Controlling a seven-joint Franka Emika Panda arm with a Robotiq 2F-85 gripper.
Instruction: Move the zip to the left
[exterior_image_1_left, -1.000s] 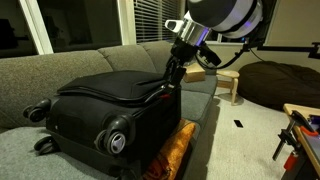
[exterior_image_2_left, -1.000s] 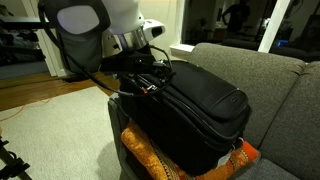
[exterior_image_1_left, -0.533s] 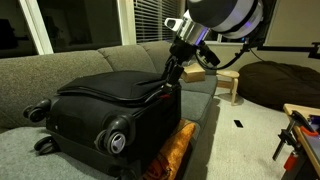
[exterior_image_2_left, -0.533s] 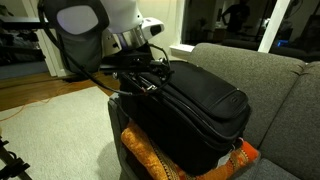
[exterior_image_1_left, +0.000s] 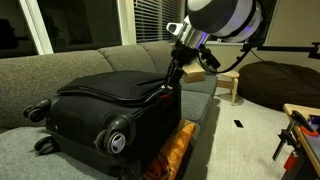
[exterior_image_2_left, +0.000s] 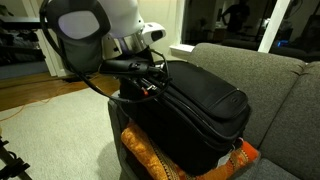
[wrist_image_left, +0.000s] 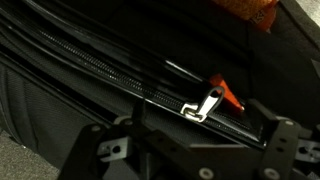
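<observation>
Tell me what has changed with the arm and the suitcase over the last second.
The arm shifted only slightly, and the gripper eased a little lower at the suitcase's zip edge. Nothing was taken hold of or let go: in the wrist view the zip pull lies free between the open fingers. The black suitcase, the sofa and the orange cushion stayed put.

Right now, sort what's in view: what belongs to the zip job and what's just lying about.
Job: black suitcase; zip track; metal zip pull; tool, open, fingers either side of the pull.
Lying about: grey sofa; orange patterned cushion; wooden stool.
</observation>
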